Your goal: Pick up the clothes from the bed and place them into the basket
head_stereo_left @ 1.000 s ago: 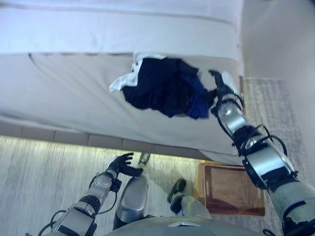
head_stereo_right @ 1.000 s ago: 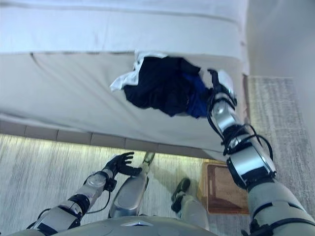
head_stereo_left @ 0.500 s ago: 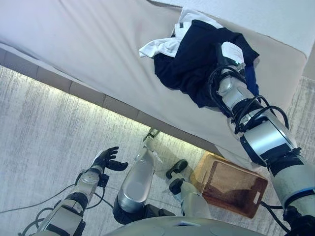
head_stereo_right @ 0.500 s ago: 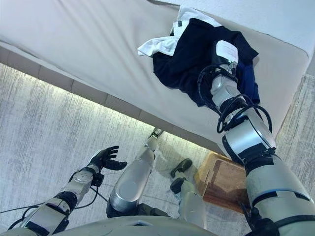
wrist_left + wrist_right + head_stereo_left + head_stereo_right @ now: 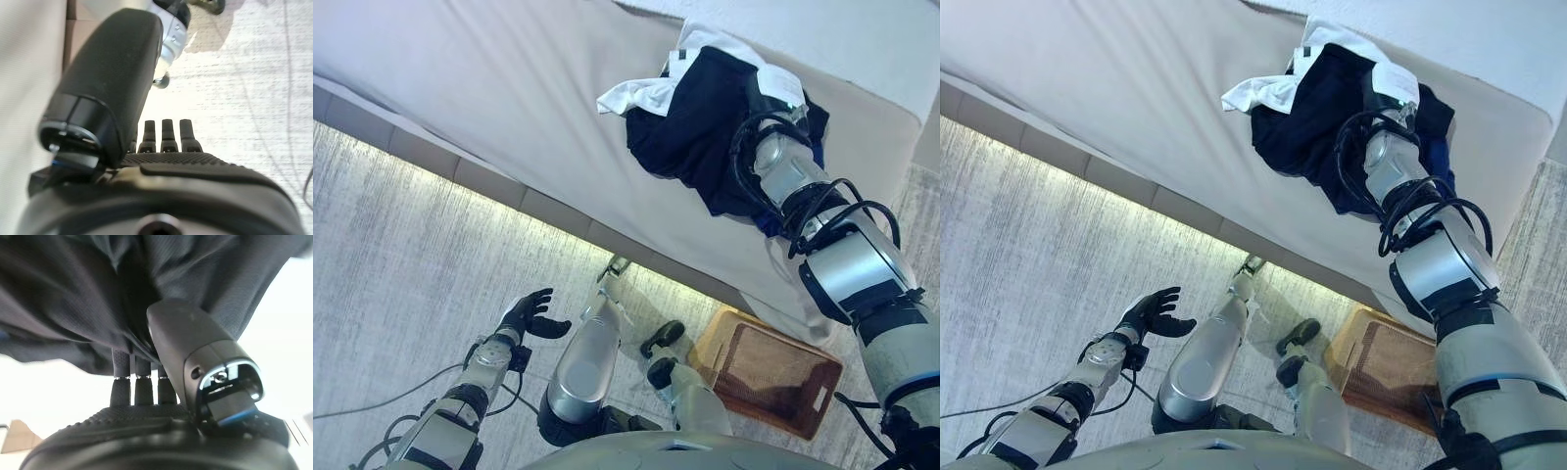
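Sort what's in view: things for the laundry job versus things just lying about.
Job: dark clothes, white garment, bed, basket, right hand with fingers under the dark cloth.
Lying about: rug; left hand idle, open.

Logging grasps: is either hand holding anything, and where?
The right hand is closing its grip on the dark clothes, on the bed. The left hand holds nothing.

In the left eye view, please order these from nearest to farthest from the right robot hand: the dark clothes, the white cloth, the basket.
1. Dark clothes, on the bed: the right robot hand is on them, fingers pushed into the cloth.
2. White cloth, at the pile's left edge.
3. Basket, on the floor below the bed.
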Robot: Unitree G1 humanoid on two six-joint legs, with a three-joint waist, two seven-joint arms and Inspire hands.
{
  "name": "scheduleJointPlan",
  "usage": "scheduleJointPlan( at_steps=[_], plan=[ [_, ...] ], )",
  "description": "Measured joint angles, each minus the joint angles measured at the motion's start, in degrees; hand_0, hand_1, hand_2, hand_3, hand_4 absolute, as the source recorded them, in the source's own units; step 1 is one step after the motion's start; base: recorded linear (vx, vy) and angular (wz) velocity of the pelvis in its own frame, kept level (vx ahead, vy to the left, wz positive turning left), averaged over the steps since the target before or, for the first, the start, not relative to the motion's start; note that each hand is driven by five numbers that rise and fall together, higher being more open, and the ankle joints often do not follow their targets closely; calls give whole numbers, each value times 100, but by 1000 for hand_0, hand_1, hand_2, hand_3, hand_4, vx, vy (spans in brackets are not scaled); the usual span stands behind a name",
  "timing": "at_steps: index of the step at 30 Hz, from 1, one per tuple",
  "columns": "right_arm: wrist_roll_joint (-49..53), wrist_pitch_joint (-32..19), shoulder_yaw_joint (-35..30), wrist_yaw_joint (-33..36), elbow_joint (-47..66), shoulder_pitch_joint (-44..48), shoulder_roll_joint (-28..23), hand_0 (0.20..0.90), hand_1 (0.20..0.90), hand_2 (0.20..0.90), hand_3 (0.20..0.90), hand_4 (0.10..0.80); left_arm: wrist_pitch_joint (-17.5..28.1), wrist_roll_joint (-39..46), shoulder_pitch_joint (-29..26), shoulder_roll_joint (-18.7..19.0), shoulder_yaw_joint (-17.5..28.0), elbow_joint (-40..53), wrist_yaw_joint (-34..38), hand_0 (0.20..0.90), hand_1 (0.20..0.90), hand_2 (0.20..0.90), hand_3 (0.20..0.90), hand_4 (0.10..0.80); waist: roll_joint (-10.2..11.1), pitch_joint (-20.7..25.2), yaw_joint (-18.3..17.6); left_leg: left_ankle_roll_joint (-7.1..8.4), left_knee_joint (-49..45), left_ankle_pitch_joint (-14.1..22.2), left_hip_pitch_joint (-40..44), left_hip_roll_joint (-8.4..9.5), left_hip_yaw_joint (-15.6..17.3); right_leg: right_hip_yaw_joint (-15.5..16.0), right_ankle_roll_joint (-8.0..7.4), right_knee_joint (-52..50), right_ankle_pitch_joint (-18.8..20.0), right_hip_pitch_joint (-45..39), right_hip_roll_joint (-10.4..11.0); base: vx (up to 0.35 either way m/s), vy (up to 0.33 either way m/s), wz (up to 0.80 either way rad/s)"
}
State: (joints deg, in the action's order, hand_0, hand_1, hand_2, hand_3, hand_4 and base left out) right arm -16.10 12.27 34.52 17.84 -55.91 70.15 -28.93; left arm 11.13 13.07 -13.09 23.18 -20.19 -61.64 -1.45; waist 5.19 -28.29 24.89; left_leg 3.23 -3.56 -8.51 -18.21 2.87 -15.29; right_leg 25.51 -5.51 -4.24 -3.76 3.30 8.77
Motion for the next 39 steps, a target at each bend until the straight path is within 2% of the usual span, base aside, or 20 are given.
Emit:
scheduleJointPlan(
  at_steps=[6, 8, 11, 14, 18, 19, 23, 27, 33, 39],
  plan=[
    [139, -47, -485, 648, 1656, -62, -573, 300, 300, 300, 200, 100, -56, -378, 189, 0, 222, 38, -11, 900, 900, 900, 900, 800, 63, 36, -211, -68, -1, 164, 584, 7, 159, -152, -51, 30, 56, -508, 16, 70, 30, -14],
    [140, -44, -715, 769, 1956, -69, -744, 300, 300, 300, 200, 100, -145, -477, 330, 56, 295, 36, -3, 900, 900, 900, 900, 800, 206, 131, -313, -102, -4, 258, 694, 3, 276, -255, -49, 46, 55, -573, 47, 88, 13, -22],
    [146, -26, -929, 785, 2254, -68, -1205, 300, 300, 300, 200, 100, -359, -647, 456, 42, 417, 34, -22, 900, 900, 900, 900, 800, 279, 202, -463, -169, 4, 263, 912, 2, 421, -431, 4, 101, 93, -737, 82, 57, -13, -26],
    [254, 59, -1183, 800, 2263, -104, -1368, 300, 300, 300, 200, 100, -491, -710, 642, 65, 469, -1, -13, 900, 900, 900, 900, 800, 407, 528, -701, -211, 5, 348, 971, 19, 577, -566, -22, 213, 115, -781, 109, 12, -14, -25],
    [609, 63, -1205, 591, 2262, -228, -1754, 300, 300, 300, 200, 100, -638, -855, 684, 15, 513, -59, -26, 900, 900, 900, 900, 800, 392, 920, -959, -187, 66, 368, 1119, -10, 746, -715, -75, 439, 183, -917, 89, -2, -45, -23],
    [666, 69, -1205, 536, 2254, -278, -1763, 300, 300, 300, 200, 100, -649, -858, 735, -2, 541, -75, -27, 900, 900, 900, 900, 800, 382, 1000, -979, -225, 149, 331, 1244, -5, 808, -768, -79, 516, 224, -994, 74, -13, -52, -28],
    [945, 73, -1204, 331, 2243, -646, -1811, 300, 300, 300, 200, 100, -719, -877, 982, -70, 543, -167, -64, 900, 900, 900, 900, 800, 379, 1497, -1205, -212, 360, 324, 1479, -54, 923, -818, -74, 749, 230, -1188, 32, -36, -50, -16],
    [1355, 73, -1204, 290, 2219, -827, -1921, 300, 300, 300, 200, 100, -757, -978, 1166, -213, 537, -300, -72, 900, 900, 900, 900, 800, 246, 1763, -1380, -161, 545, 279, 1710, -137, 1029, -928, -47, 947, 250, -1362, -57, -69, -35, -17],
    [1671, 71, -1208, 0, 2216, -909, -2129, 300, 300, 300, 200, 100, -835, -1100, 1292, -282, 519, -330, -93, 900, 900, 900, 900, 800, 67, 1882, -1537, -97, 857, 181, 1979, -269, 1164, -1079, -46, 948, 251, -1380, -146, -53, -8, -15],
    [1680, 129, -1600, -284, 2237, -1366, -2190, 300, 300, 300, 200, 100, -874, -1203, 1222, -269, 470, -328, -117, 900, 900, 900, 900, 800, 54, 1889, -1717, -97, 858, 181, 2061, -300, 1354, -1261, -46, 948, 250, -1371, -145, -61, -30, -15]
  ],
)
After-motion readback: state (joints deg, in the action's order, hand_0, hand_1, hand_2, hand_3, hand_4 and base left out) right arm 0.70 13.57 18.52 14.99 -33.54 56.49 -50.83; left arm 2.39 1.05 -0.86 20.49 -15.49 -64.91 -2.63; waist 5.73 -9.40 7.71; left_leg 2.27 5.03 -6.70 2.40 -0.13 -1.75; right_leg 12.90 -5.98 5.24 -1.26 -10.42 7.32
